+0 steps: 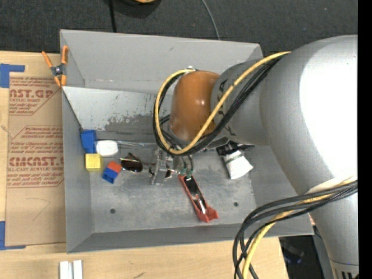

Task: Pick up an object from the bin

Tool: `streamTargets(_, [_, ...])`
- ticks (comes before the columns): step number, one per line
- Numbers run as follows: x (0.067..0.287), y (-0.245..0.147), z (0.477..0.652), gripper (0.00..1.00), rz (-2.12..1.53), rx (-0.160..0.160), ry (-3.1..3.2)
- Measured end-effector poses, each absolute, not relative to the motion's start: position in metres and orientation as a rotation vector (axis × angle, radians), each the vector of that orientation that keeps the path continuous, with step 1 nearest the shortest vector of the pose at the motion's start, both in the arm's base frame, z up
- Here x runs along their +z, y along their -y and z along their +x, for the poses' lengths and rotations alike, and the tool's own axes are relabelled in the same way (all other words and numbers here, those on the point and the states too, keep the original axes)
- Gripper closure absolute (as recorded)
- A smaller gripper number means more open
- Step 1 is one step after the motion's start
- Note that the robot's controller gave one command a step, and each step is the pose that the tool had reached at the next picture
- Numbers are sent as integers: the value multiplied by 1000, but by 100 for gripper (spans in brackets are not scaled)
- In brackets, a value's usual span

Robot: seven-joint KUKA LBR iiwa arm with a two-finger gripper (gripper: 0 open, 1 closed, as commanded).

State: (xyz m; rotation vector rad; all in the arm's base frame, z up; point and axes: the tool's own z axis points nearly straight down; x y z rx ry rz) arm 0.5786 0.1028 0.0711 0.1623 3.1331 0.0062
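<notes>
Even, bright light from above; my silver arm [317, 115] glares white at 3 o'clock and softly shades the bin [145, 208] floor.
</notes>
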Motion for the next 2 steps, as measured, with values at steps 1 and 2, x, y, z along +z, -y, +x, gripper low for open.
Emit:
streamTargets(1, [71, -103, 579, 100, 163, 6, -3133])
streamTargets(2, [212, -106, 586, 100, 149, 8, -3132])
